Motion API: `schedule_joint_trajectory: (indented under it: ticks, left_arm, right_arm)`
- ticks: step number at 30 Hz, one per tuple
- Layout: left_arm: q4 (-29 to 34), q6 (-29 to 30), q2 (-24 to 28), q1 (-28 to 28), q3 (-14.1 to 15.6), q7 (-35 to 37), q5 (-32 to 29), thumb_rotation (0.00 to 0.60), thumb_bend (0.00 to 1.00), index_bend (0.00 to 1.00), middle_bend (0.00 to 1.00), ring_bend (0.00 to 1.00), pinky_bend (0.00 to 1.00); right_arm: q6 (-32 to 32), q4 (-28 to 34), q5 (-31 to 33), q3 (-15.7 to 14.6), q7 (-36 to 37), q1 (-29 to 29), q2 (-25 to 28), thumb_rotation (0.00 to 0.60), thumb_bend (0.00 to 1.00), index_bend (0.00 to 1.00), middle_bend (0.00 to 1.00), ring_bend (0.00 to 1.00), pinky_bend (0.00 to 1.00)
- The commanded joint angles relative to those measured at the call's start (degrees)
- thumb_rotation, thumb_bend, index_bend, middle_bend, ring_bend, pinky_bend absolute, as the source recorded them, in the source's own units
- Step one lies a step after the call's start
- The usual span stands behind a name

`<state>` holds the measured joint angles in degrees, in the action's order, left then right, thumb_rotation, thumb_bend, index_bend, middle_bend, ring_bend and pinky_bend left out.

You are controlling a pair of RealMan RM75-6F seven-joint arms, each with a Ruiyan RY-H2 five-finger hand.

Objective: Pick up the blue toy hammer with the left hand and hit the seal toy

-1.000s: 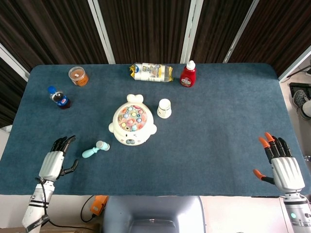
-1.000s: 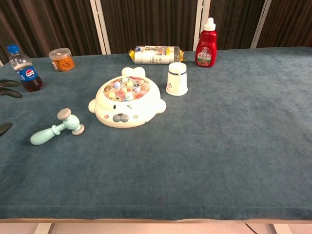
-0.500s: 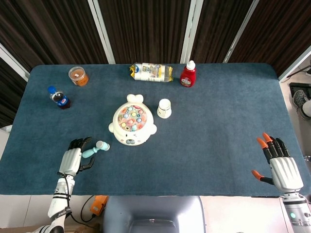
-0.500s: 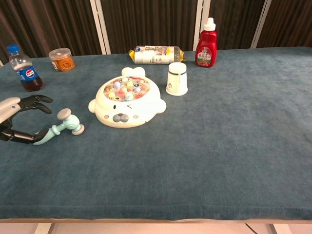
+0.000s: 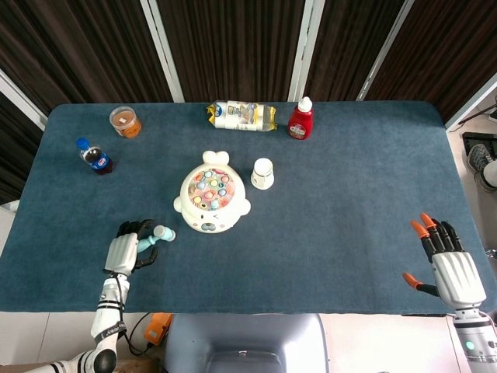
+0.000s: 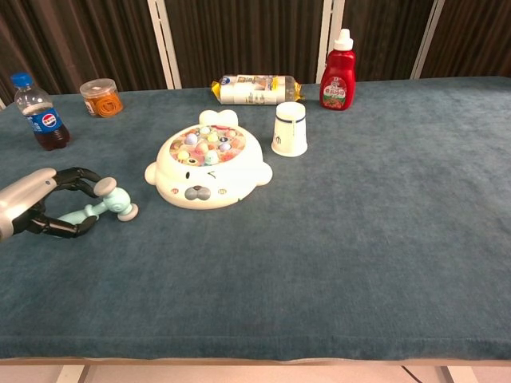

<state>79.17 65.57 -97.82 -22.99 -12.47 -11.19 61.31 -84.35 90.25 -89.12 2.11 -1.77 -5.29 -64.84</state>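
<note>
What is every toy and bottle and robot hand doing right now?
blue toy hammer: lying on the table, handle inside left hand's curled fingers
left hand: fingers around the handle
right hand: open
seal toy: flat, untouched
paper cup: upside down
ketchup bottle: upright, capped
cola bottle: upright, capped

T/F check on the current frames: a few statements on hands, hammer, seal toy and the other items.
1. The left hand is at the hammer handle. True.
2. The hammer is in the air. False: it lies on the table.
3. The right hand holds the cup. False: it is open, holding nothing, far from the cup.
4. The cup stands upside down beside the seal toy. True.
5. The ketchup bottle lies flat. False: it is upright.
</note>
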Motion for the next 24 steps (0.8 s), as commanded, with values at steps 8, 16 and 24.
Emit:
schedule_joint_trajectory:
  ticks: [8,16,24]
  left_arm:
    - [-0.5,-0.9,-1.4,-1.4,-0.7,-0.5,-1.1,0.558,0.39,0.21,0.26,0.15,0.09]
    - [-2.2,-1.1,-2.6,-2.2,-0.9,-1.4,-2.2,0.554,0.40,0.25,0.27,0.16,0.09]
    - [-2.8,-1.8,-2.7,-2.5,-1.1,-1.0,-3.0,0.547,0.41,0.28,0.30,0.18,0.09]
  right_arm:
    - [0.3,0.0,0.1,0.0,-0.3,-0.1,-0.1,0.600,0.27,0.00,0.00,0.00,0.00]
    - [0.3,0.1,0.1,-0.1,-0.1,-0.1,0.0,0.600,0.27,0.00,0.00,0.00,0.00]
    - [0.3,0.1,0.2,0.0,-0.2,-0.1,0.0,0.600,0.27,0.00,0.00,0.00,0.00]
